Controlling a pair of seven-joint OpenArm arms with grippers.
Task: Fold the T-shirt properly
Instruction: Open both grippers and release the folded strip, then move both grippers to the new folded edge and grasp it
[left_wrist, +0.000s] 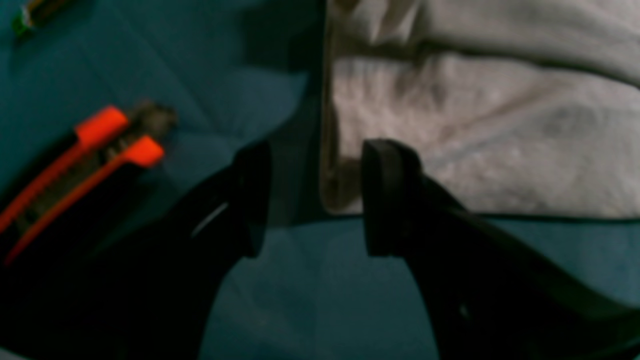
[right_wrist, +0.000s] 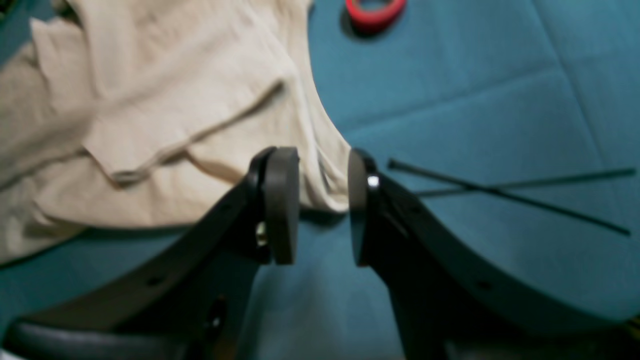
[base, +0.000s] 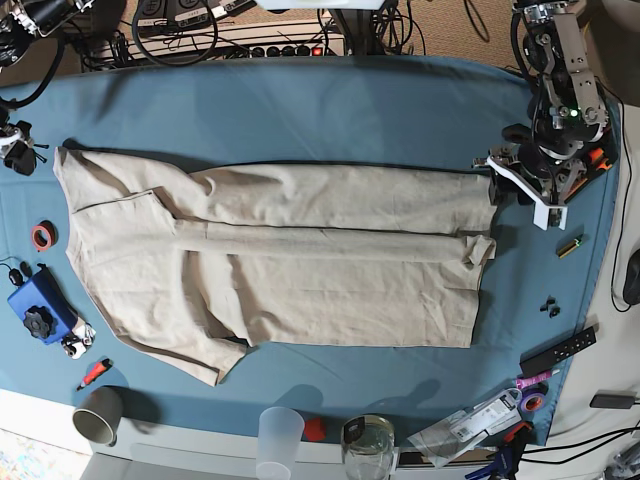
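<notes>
Across the middle of the teal table cloth (base: 300, 110) the T-shirt (base: 300, 270) lies spread out with its upper long edge already turned in. The left gripper (left_wrist: 315, 197) hovers open-jawed at one end corner, the right gripper (right_wrist: 322, 205) likewise open at the opposite end near the red tape roll (right_wrist: 375, 10), neither holding cloth. The step looks like reaching for the next lengthwise fold; both must close on their corners.

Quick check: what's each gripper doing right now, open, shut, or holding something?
Left gripper: open, holding nothing, at the edge of the T-shirt.
Right gripper: open, jaws high above a T-shirt corner, not clamped on it.
</notes>
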